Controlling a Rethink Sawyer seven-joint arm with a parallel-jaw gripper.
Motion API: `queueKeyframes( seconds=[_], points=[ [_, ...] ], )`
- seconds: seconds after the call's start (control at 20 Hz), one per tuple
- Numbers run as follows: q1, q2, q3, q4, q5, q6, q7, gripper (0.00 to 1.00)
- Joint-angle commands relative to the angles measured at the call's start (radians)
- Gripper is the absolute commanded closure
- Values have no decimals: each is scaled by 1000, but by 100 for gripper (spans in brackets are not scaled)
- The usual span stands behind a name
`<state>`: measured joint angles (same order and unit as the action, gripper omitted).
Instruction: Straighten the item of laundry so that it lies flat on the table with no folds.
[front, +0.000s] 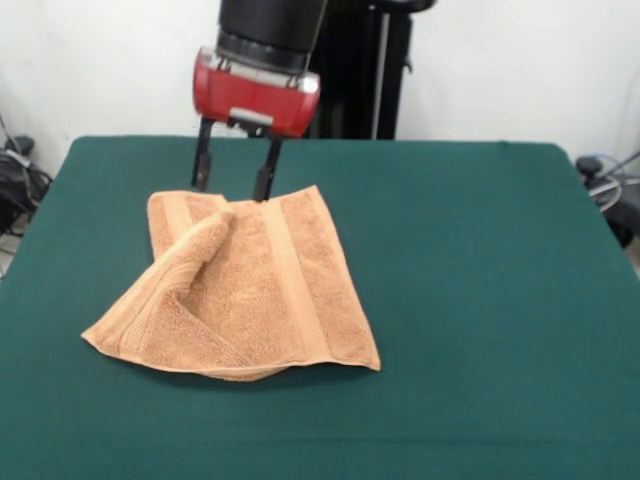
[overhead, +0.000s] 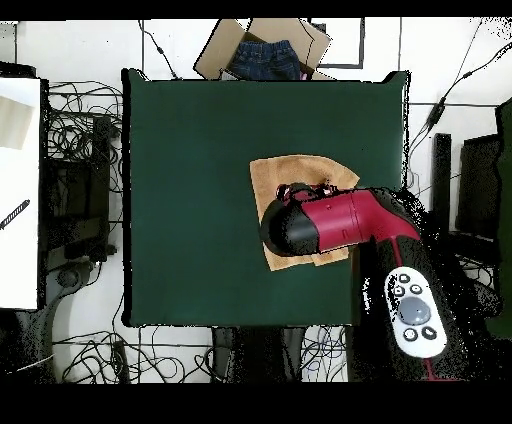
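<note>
Terry towel, one corner folded over, on green tabletop.
Gripper fingers are held apart, empty, at the far edge. Cloth is judged soft and limp; the folded corner should be gripped.

Open hand hovers at the far edge of the folded towel on the green table

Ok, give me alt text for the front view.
An orange-tan towel lies rumpled on a green table, its left side folded over. The robot's red tool hangs open over the towel's far edge.
</note>
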<state>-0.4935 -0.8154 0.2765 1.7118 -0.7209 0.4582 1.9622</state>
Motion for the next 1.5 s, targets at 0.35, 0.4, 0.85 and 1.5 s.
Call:
queueKeyframes(
  seconds=[0.35, 0.4, 0.85, 1.5],
  points=[
    [135, 142, -206, -57, -6, -136, 256, 0],
    [130, 148, -198, -47, 20, -135, 253, 0],
    [-30, 201, 7, 53, 260, -54, 84, 0],
    [-85, 267, 85, 49, 350, 32, -17, 0]
  ],
)
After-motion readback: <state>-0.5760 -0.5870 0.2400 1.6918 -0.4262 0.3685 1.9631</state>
